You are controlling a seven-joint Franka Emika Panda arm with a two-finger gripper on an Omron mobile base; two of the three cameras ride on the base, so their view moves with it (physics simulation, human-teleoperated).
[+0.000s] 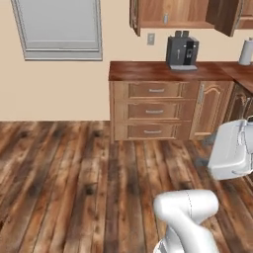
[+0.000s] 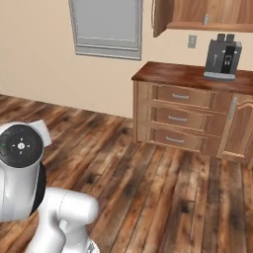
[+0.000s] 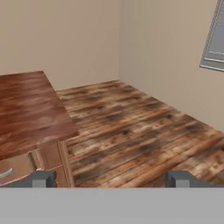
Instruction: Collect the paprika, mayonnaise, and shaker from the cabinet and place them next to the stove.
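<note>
Left base view: I see the wall cabinet [image 1: 168,14] at the top, its door swung open at the right. On its shelf stands a small pale item, most likely the shaker [image 1: 165,19]; it is too small to confirm. Below it, the coffee machine [image 1: 182,52] stands on the counter [image 1: 148,71] above three drawers [image 1: 154,111]. A window [image 1: 59,29] sits in the wall to the left. The white arm [image 1: 190,217] rises at the lower right. I cannot pick out the paprika, the mayonnaise or the stove here.

Right base view: The same cabinet [image 2: 207,15] appears at the top right, with the same small item [image 2: 205,20] on its shelf. The base stands well apart from the counter [image 2: 183,74], with bare wooden floor [image 2: 148,183] between.

Hand view: The gripper [image 3: 112,180] is spread wide, its two fingertips [image 3: 43,179] far apart with nothing between them. It looks across a counter corner [image 3: 30,109] and the floor toward a room corner.

Handling, as I judge it: no collection step has begun. The shaker should be light, rigid and smooth; I would grip it at mid-body, level, because a high grip near a rounded top could slip. The paprika bottle will be tall and prone to tipping, so I would take it below the cap. The mayonnaise jar is wider and needs nearly full jaw spread, around its wall beneath the lid.
</note>
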